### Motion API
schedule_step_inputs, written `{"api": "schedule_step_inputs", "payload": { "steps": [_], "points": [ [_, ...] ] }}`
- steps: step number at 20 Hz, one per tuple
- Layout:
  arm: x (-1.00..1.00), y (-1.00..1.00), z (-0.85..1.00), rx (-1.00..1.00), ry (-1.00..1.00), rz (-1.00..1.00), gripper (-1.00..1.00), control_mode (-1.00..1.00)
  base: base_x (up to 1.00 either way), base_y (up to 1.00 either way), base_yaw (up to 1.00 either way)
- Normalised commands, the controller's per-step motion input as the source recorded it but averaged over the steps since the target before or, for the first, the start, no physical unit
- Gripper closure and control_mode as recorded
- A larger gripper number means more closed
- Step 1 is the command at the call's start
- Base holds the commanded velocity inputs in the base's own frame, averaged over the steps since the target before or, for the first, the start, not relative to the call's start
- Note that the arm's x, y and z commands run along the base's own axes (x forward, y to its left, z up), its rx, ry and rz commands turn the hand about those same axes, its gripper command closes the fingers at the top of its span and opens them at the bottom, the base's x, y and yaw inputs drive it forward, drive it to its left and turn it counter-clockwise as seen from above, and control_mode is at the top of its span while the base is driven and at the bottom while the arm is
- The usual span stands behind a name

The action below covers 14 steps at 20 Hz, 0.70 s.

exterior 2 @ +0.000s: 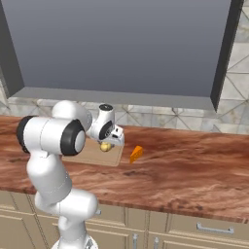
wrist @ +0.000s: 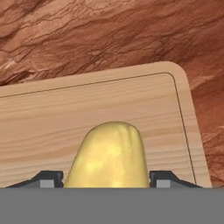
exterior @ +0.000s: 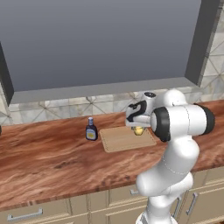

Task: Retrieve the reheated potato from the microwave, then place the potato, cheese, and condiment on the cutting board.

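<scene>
The smooth yellowish-tan oval potato point(wrist: 110, 155) is clamped between the two-finger gripper point(wrist: 106, 178) jaws, low over the pale rectangular wooden cutting board point(wrist: 57, 118), apparently for release there

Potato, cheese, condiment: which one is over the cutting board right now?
The potato, between the gripper fingers above the cutting board. The cheese and condiment sit on the counter beside the board.

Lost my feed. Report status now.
Gripper shut on potato, over cutting board. Cheese and condiment on counter, off board. Nothing blocking.
</scene>
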Motion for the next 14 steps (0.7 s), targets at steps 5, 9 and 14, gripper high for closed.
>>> {"api": "schedule_step_inputs", "payload": {
  "steps": [5, 9, 14],
  "points": [
    [0.16, 0.00, -0.24, -0.04, -0.07, 0.00, 1.00, -1.00, 0.00, 0.00, 0.00],
    [0.08, 0.00, -0.28, -0.06, -0.04, 0.00, 1.00, -1.00, 0.00, 0.00, 0.00],
    [0.01, 0.00, -0.30, -0.02, 0.00, 0.00, -1.00, -1.00, 0.00, 0.00, 0.00]
  ]
}}
